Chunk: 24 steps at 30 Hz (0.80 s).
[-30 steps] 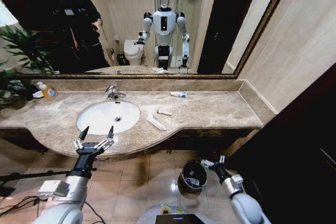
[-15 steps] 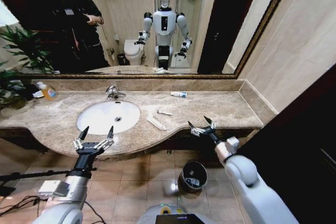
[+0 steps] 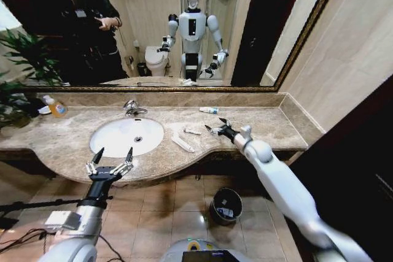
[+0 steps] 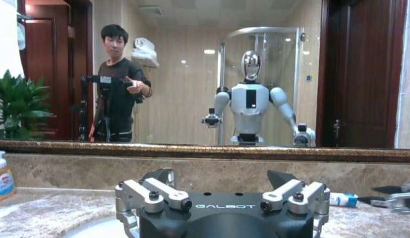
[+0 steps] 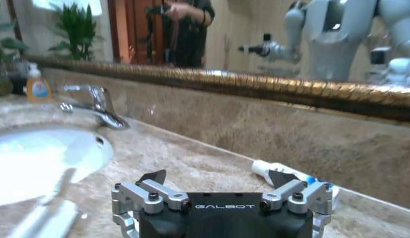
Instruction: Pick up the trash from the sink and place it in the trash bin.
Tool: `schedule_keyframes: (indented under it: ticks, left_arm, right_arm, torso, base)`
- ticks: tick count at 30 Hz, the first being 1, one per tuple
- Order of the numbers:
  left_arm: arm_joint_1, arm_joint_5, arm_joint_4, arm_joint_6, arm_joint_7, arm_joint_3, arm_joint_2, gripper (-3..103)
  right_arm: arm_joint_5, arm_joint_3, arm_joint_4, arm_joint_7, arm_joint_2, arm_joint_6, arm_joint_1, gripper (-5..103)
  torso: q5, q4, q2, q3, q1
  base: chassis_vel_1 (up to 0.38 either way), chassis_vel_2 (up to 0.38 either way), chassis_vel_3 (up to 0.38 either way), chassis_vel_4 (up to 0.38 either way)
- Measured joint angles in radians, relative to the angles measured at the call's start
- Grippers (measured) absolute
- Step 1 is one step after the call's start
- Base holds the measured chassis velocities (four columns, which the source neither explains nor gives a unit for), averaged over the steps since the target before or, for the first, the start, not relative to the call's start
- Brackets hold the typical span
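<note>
The white oval sink (image 3: 116,140) is set in the brown marble counter. On the counter to its right lies the trash: a long thin white packet (image 3: 182,143), a small white piece (image 3: 192,131) and a white tube with blue print (image 3: 209,110). My right gripper (image 3: 215,126) hovers open over the counter, just right of the small piece and near the tube (image 5: 284,171). In the right wrist view its fingertips (image 5: 151,177) stand apart with nothing between them. My left gripper (image 3: 110,157) hangs open at the counter's front edge, below the sink. The trash bin (image 3: 226,205) stands on the floor under the counter.
A chrome faucet (image 3: 131,108) stands behind the basin. A white-capped soap bottle (image 3: 56,107) and a plant (image 3: 18,59) are at the far left. A mirror runs along the back wall. Cables (image 3: 24,237) lie on the floor at the left.
My right arm has risen from in front of the counter's edge and reached over the counter towards the trash right of the sink. The left arm has not moved.
</note>
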Motion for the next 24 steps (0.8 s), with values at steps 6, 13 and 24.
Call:
schedule_keyframes:
  ticks: [6, 13, 24]
  left_arm:
    - [0.0, 0.0, 0.0, 0.0, 0.0, 0.0, 0.0, 100]
    - [0.0, 0.0, 0.0, 0.0, 0.0, 0.0, 0.0, 100]
    - [0.0, 0.0, 0.0, 0.0, 0.0, 0.0, 0.0, 100]
  right_arm:
    - [-0.075, -0.079, -0.274, -0.095, 0.065, 0.033, 0.204, 100]
    - [-0.16, -0.129, -0.509, -0.137, 0.123, 0.065, 0.368, 100]
    - [-0.312, -0.169, -0.796, -0.147, 0.238, 0.079, 0.537, 100]
  torso:
    - [-0.0001, 0.0001, 0.0, 0.0, 0.0]
    - [-0.0002, -0.0001, 0.0, 0.0, 0.0]
    - [-0.0002, 0.0, 0.0, 0.0, 0.0]
  base:
    - [0.0, 0.0, 0.0, 0.0]
    - [0.0, 0.0, 0.0, 0.0]
    - [0.0, 0.0, 0.0, 0.0]
